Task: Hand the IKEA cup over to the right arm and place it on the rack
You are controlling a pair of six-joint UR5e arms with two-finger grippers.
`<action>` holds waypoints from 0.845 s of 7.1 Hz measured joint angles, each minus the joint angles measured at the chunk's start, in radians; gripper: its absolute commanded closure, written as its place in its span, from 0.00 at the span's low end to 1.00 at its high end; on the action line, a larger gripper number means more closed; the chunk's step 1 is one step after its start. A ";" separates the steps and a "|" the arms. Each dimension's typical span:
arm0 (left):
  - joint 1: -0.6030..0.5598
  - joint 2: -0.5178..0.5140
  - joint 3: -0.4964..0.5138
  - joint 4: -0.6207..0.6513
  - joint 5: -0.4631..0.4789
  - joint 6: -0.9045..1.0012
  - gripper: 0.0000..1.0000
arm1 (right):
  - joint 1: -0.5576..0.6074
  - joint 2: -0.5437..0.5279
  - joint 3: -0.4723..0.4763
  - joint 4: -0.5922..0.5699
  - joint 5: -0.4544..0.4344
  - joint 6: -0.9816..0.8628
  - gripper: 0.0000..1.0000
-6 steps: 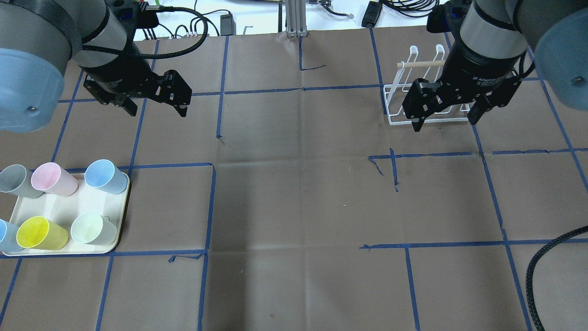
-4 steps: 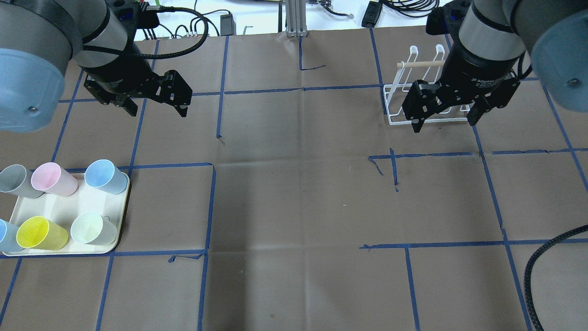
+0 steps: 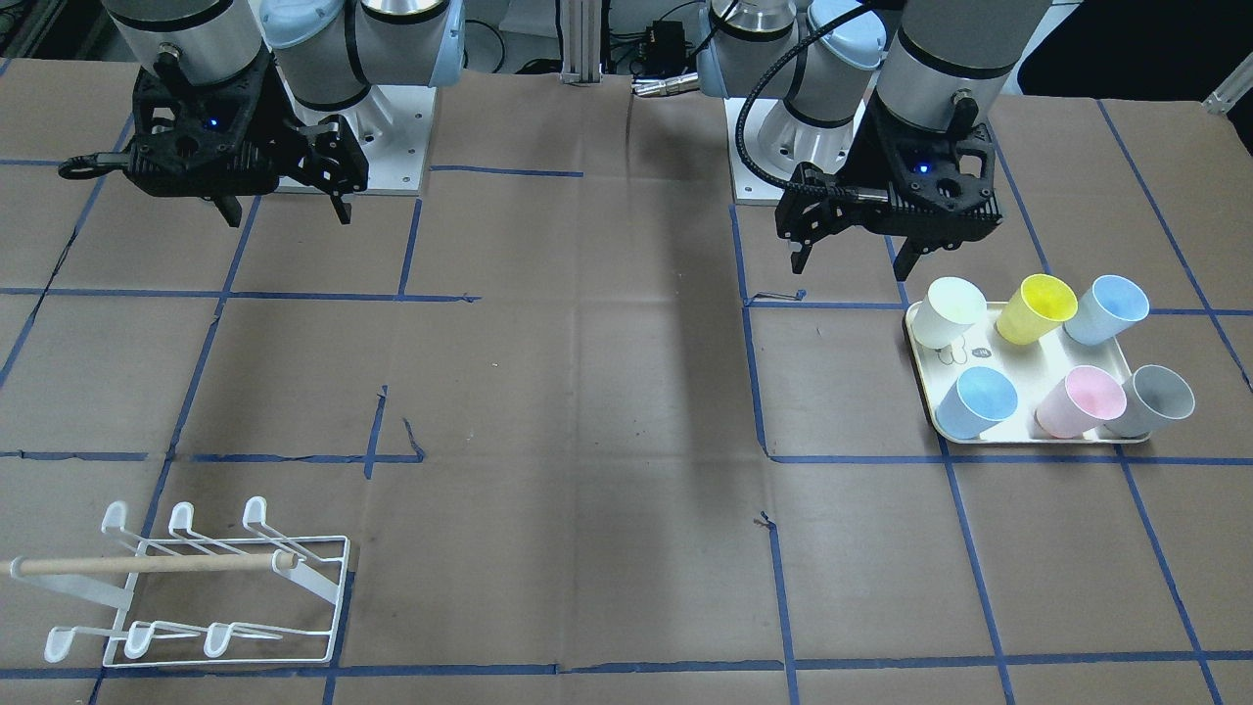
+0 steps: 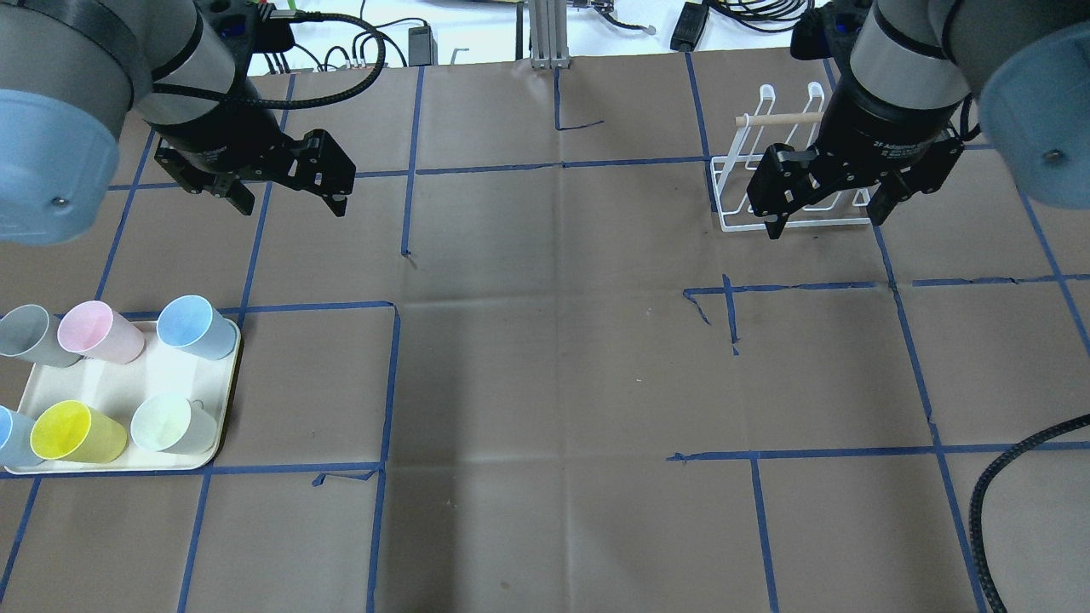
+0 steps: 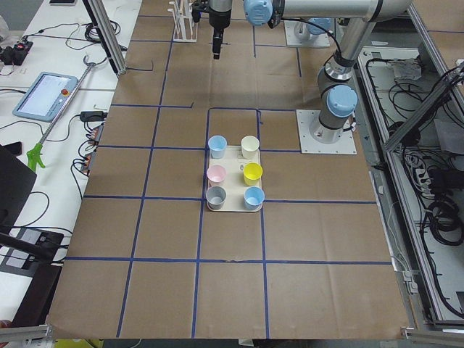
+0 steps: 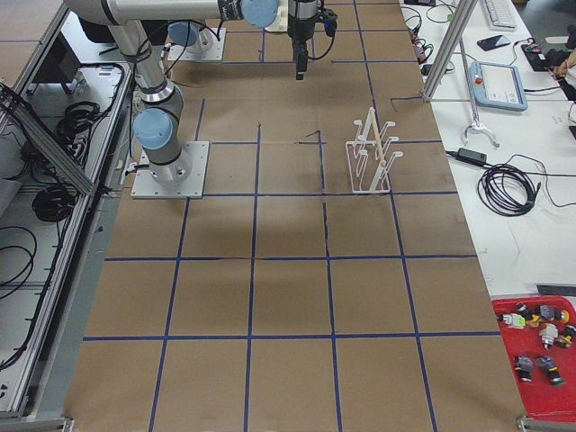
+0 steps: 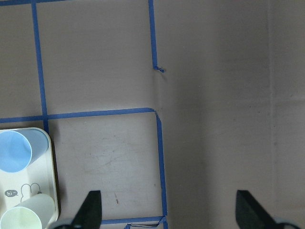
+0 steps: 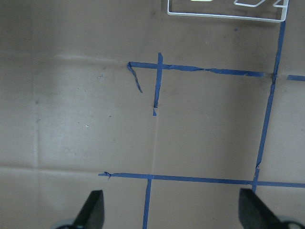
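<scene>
My left pincer (image 4: 291, 204) and right pincer (image 4: 824, 223) gape empty. Cups (image 4: 196, 328): probably light, stiff, slick; I'd pinch the rim wall.

The tray (image 4: 119, 383) lies on the table (image 4: 553, 340) at the robot's left, with six cups (image 4: 196, 328) standing on it in two rows of three. The wire rack (image 3: 147, 564) stands well apart at the robot's right, farther from the robot.

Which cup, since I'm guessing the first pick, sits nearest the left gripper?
The pale green cup, on the tray's robot-side corner toward the rack; the left gripper hangs just beside that corner, the other five cups sit farther.
</scene>
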State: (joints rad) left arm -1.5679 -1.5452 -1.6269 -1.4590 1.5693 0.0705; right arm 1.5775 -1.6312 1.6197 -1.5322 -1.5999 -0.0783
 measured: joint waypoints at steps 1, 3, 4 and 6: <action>0.000 0.000 0.000 0.000 0.000 0.000 0.00 | 0.000 0.000 0.000 -0.001 0.001 0.001 0.00; -0.001 0.001 0.000 -0.001 0.000 0.000 0.00 | -0.001 -0.002 0.000 -0.009 0.001 0.004 0.00; -0.001 0.001 -0.001 -0.001 -0.001 -0.001 0.00 | -0.001 -0.001 0.000 -0.022 0.001 0.004 0.00; 0.006 0.003 -0.007 -0.002 0.000 0.002 0.00 | -0.001 -0.001 0.000 -0.030 0.000 0.005 0.00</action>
State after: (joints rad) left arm -1.5619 -1.5427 -1.6342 -1.4611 1.5692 0.0726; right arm 1.5769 -1.6319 1.6199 -1.5626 -1.5998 -0.0736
